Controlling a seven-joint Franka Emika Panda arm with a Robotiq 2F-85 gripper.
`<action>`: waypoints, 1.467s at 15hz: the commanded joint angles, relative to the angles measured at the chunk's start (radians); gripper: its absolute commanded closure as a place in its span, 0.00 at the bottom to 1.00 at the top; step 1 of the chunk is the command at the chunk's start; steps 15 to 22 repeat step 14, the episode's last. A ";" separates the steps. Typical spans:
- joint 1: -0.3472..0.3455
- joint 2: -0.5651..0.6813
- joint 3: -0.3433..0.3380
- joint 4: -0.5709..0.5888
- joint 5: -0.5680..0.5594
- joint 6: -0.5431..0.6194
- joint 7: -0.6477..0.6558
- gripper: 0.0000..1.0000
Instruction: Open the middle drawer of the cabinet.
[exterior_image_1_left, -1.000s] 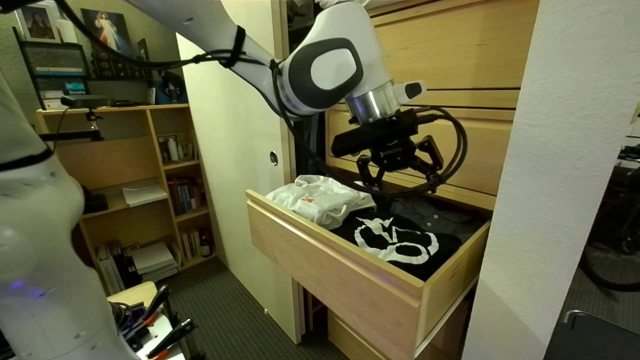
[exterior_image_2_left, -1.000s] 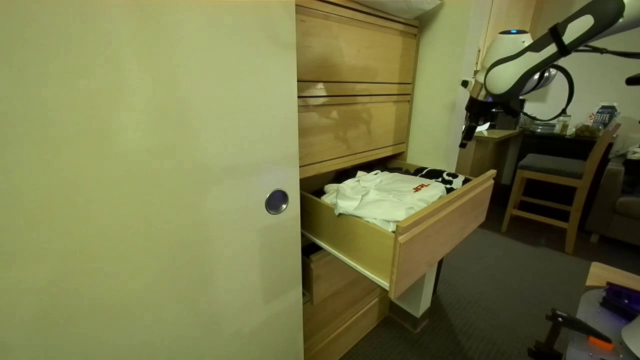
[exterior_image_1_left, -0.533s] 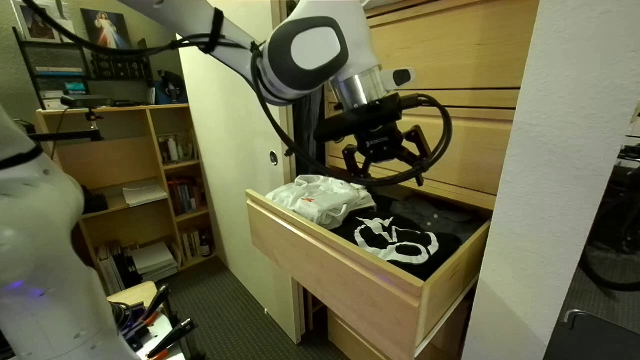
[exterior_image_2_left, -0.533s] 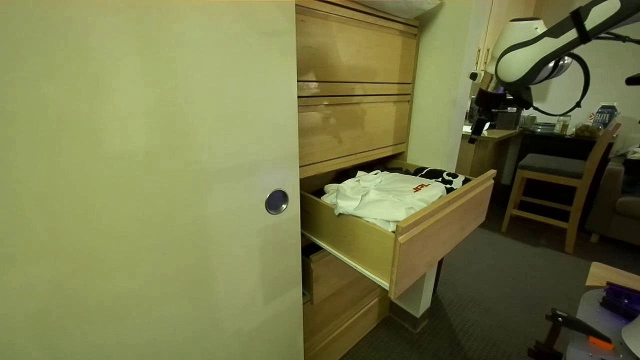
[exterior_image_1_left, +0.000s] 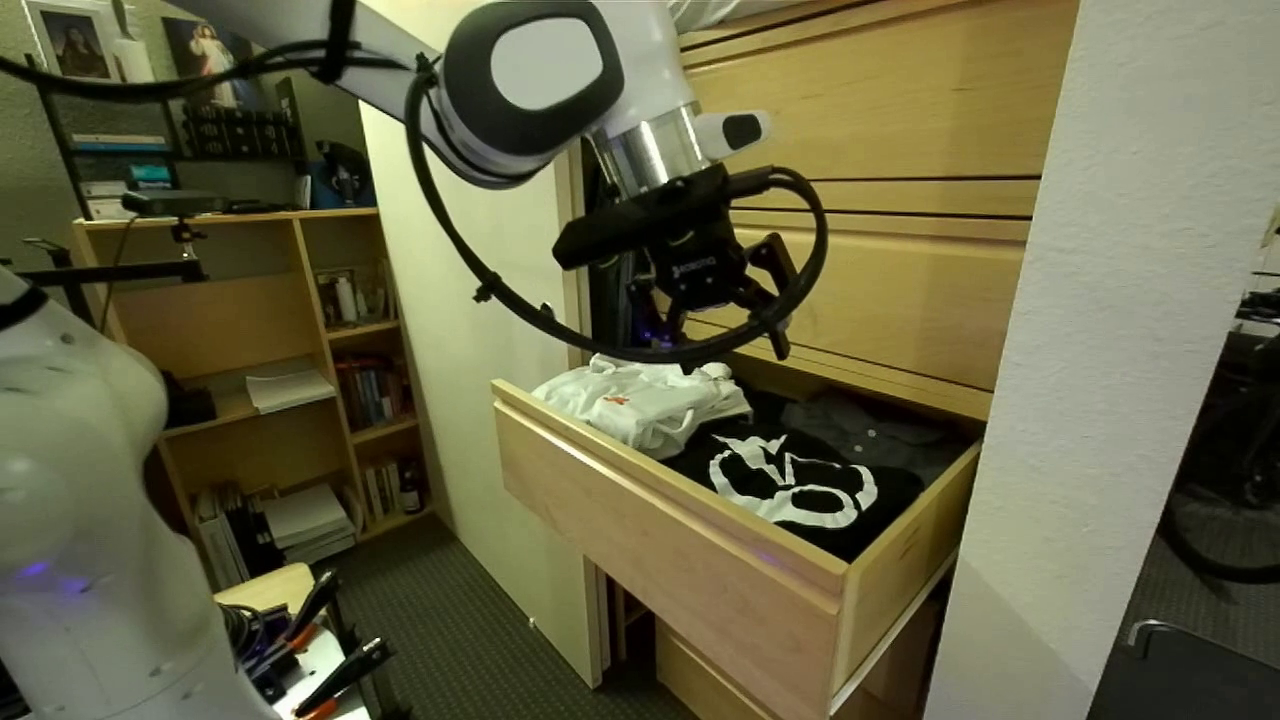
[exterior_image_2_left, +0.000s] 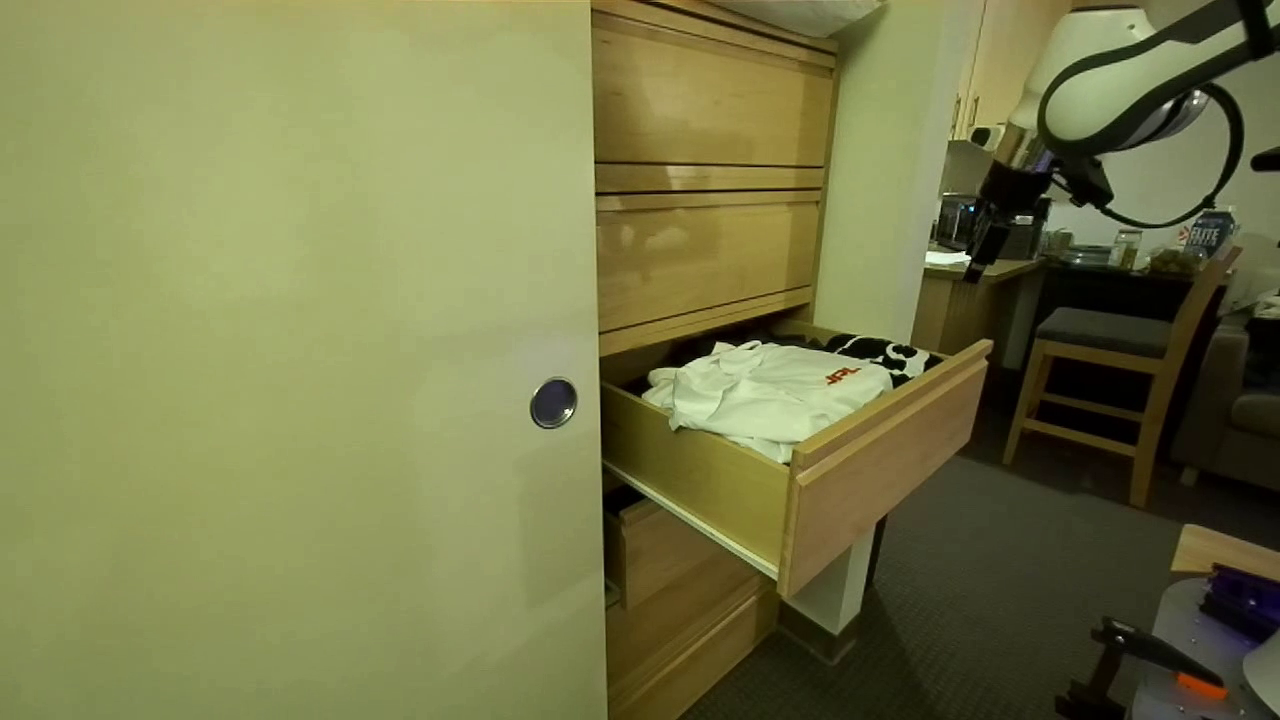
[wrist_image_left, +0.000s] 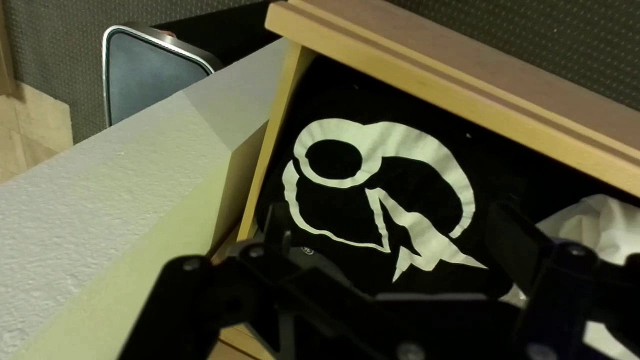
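Middle drawer (exterior_image_1_left: 670, 550) of the cabinet (exterior_image_1_left: 890, 120) stands well out in both exterior views; its travel looks unfinished. Its load likely rides on side runners: pale strip (exterior_image_2_left: 690, 519) under the side wall. No handle on the front, so the ridged top lip is the probable pulling place. In an exterior view the gripper (exterior_image_1_left: 724, 346) hangs at the drawer's 12 o'clock, apart from the wood, jaws spread wide, holding nothing. Likely placed there to give the lip room.

Inside: white garment (exterior_image_1_left: 660, 410) at the opening's 10 o'clock, black garment with white print (exterior_image_1_left: 795, 490) at its 4. In the wrist view the black one shows between the pads (wrist_image_left: 515, 240) but lies below, not held.

In the way: textured wall (exterior_image_1_left: 1110, 300) at the drawer's 2 o'clock, just beside its end. Pale door panel (exterior_image_1_left: 480, 430) at 10, bookshelf (exterior_image_1_left: 215, 320) beyond. Sideways room looks tight; up or outward seems safer. Cable (exterior_image_1_left: 640, 354) loops at the gripper's 6 o'clock; could snag cloth if the arm dips. Lower drawer (exterior_image_2_left: 665, 555), at 8 o'clock, also seems slightly out. Clamps (exterior_image_1_left: 345, 675) at 8, well apart.
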 joint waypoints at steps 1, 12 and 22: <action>0.004 -0.103 0.018 -0.074 -0.038 -0.047 0.028 0.00; 0.053 -0.177 0.033 -0.111 -0.016 -0.120 0.024 0.00; 0.053 -0.175 0.026 -0.111 -0.015 -0.120 0.024 0.00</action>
